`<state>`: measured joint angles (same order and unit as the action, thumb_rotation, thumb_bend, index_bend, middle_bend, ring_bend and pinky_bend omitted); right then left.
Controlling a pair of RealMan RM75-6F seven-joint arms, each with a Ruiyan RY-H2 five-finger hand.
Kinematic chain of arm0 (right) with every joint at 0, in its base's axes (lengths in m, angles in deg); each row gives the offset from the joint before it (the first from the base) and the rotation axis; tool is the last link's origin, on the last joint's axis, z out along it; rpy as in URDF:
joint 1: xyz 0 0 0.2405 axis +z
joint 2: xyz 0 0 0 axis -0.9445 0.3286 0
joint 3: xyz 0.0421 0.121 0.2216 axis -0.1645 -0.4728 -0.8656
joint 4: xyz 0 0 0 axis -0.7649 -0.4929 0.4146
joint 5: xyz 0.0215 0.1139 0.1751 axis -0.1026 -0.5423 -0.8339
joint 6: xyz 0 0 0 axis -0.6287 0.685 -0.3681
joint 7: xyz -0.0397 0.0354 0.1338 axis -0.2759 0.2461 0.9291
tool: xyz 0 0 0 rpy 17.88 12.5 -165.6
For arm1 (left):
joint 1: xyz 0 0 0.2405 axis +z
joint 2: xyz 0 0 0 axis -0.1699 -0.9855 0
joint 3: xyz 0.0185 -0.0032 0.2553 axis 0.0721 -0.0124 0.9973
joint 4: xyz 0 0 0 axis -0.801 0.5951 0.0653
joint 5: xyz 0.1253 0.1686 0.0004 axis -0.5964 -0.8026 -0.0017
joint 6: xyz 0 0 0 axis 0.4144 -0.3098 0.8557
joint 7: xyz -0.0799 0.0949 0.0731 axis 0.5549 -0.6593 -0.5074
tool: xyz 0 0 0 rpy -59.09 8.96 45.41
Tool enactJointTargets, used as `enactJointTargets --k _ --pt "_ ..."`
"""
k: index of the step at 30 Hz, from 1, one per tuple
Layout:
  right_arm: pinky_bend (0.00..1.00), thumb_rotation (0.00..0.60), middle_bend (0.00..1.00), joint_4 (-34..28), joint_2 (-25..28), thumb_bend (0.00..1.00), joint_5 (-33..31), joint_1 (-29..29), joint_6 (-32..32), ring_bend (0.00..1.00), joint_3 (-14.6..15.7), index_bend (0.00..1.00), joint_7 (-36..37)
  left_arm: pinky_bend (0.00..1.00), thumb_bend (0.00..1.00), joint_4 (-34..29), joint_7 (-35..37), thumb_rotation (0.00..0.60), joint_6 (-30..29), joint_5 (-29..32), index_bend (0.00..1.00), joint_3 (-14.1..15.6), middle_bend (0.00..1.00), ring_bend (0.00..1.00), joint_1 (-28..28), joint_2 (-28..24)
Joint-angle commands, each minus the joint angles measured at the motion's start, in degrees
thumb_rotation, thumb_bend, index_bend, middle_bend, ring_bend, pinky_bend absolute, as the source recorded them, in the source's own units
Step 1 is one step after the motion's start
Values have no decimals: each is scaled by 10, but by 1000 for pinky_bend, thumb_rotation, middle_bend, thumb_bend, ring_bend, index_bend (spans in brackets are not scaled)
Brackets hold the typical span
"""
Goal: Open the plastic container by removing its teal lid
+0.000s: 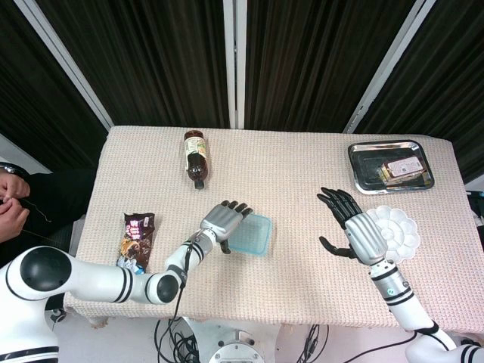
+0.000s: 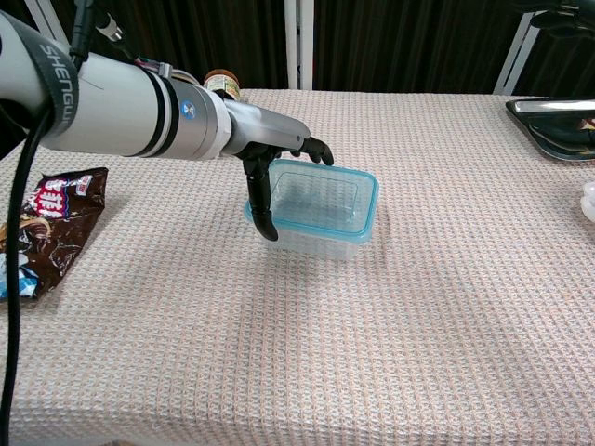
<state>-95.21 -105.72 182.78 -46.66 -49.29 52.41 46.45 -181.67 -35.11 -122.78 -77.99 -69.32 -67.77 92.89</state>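
container: plastic container (image 2: 321,218) sits near the middle of the table, a little toward the robot's left; clear walls, upright.
lid: teal lid (image 1: 248,234) is on top of the container, its rim seated all round as far as the chest view shows.
left hand: left hand (image 1: 221,221) is over the container's left end. in the chest view its thumb hangs down against the near left corner and the other fingers (image 2: 316,149) reach across the lid's far edge. fingers are wide open, cupped around that end; whether they truly clamp the lid, cannot tell. lid not lifted.
right hand: right hand (image 1: 355,233) is held above the table, well apart from the container on its right side; fingers spread wide, holding nothing. seen in full only in the head view.
table: table (image 1: 295,189) covered in a pale woven cloth.
bottle: brown bottle (image 1: 196,157) lies on its side beyond the container, toward the far edge.
snack: snack packet (image 1: 136,243) lies flat near the left edge.
tray: metal tray (image 1: 363,159) at the far right corner, a small packet inside.
dish: white scalloped dish (image 1: 401,231) just beside the right hand, near the right edge.
bystander: a person's hands (image 1: 10,198) at the left frame edge.
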Motion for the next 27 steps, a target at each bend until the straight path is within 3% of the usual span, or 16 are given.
enactJointTargets --k 1,6,11,16,21,27 --pt "0 600 0 -3 -3 244 4 1 7 0 6 0 0 118 42 4 5 600 -3 0 12 1 61 0 -2 4" --pt "0 600 0 8 -38 244 32 9 28 0 32 0 -22 163 42 6 15 600 -22 -12 115 2 178 76 0 15" --pt "0 600 0 71 -119 240 55 5 9 0 35 0 -57 276 42 2 13 600 -39 -8 164 3 241 125 -4 25" --pt "0 600 5 144 -191 96 70 -4 -27 0 32 0 -92 305 42 -6 11 600 -53 0 173 2 258 132 -6 29" --pt "0 600 142 198 -243 26 70 -7 -44 0 27 20 -109 305 42 -13 16 600 -61 4 173 -3 258 132 -3 34" --pt "0 600 215 236 -277 26 70 2 -45 5 23 113 -101 305 42 -13 16 600 -65 10 172 -7 255 132 -3 37"
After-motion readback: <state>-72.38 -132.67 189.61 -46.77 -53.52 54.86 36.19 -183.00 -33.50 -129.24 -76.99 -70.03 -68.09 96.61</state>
